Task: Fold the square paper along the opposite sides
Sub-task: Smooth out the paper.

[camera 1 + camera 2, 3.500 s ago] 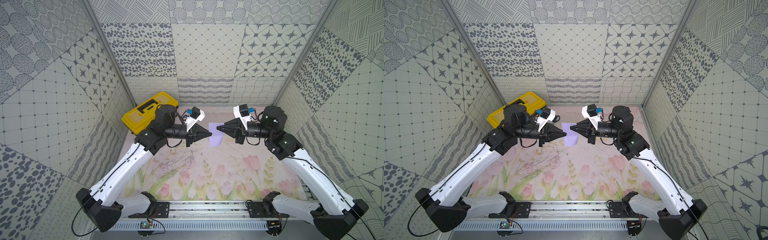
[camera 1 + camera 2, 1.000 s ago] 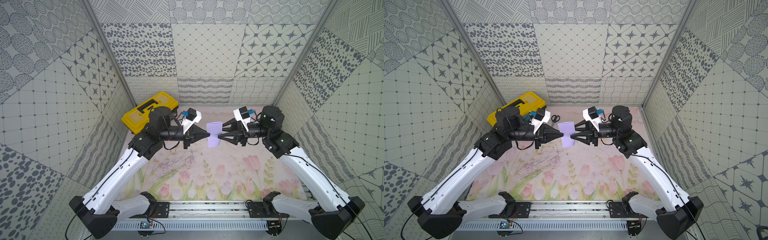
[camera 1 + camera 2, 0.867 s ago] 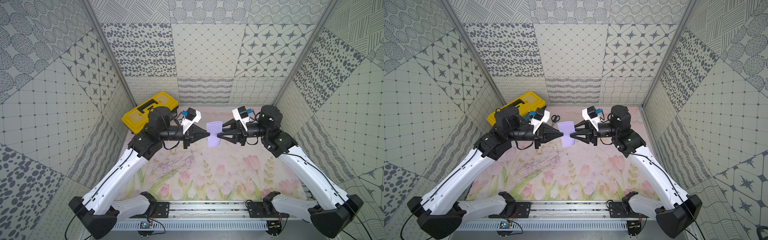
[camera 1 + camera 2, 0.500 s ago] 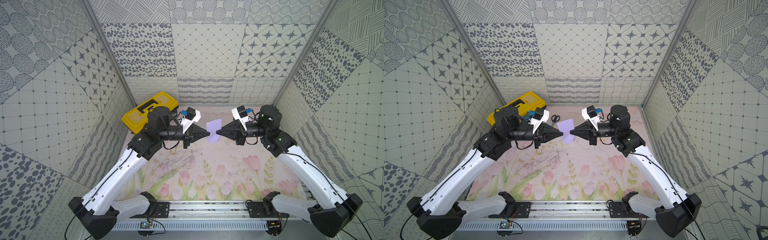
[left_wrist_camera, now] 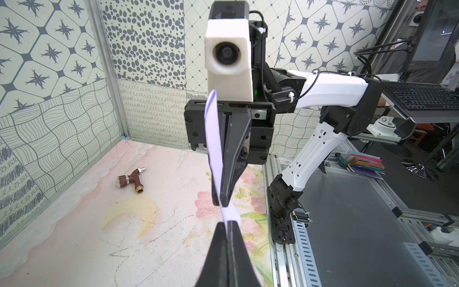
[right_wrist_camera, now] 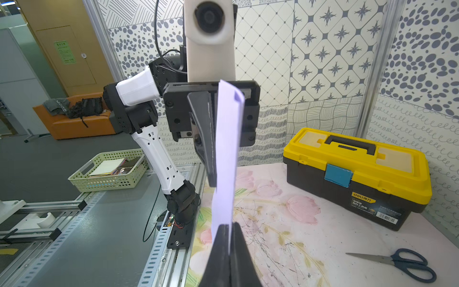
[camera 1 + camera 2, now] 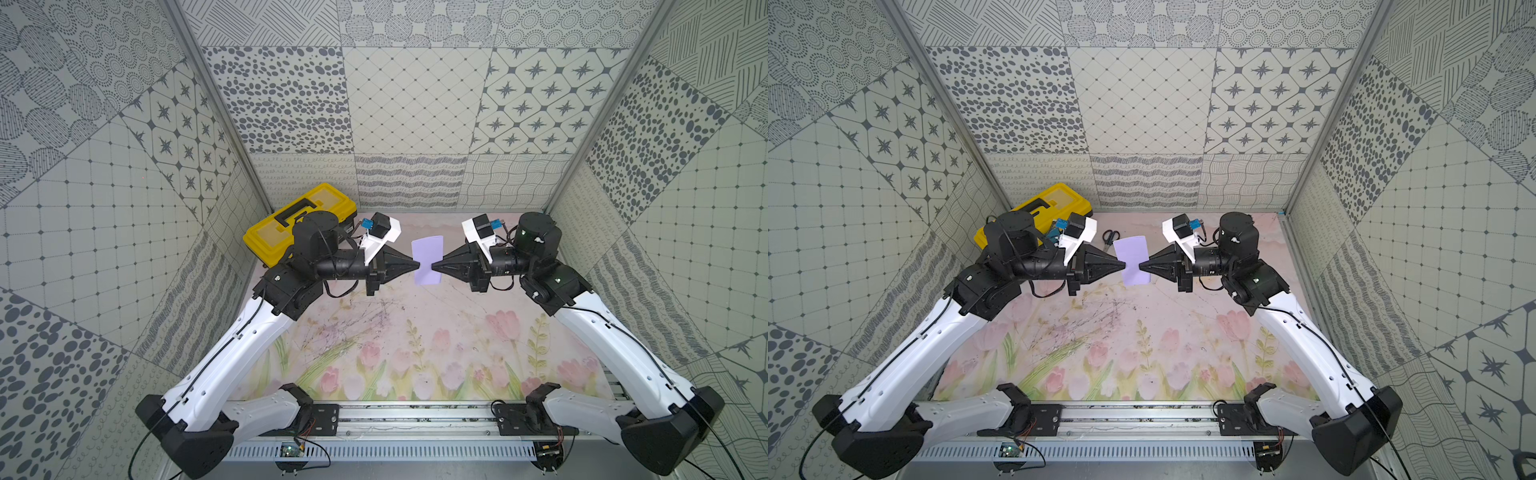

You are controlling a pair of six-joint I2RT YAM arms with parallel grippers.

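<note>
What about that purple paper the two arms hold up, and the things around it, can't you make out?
The square paper: whether its edges line up. Both wrist views see it almost edge-on, and the jaws cover the pinched spots.
The brass tap fitting: absent from both top views, probably behind the right arm.
The yellow toolbox: partly hidden by the left arm in both top views; label print too small in the right wrist view.
</note>
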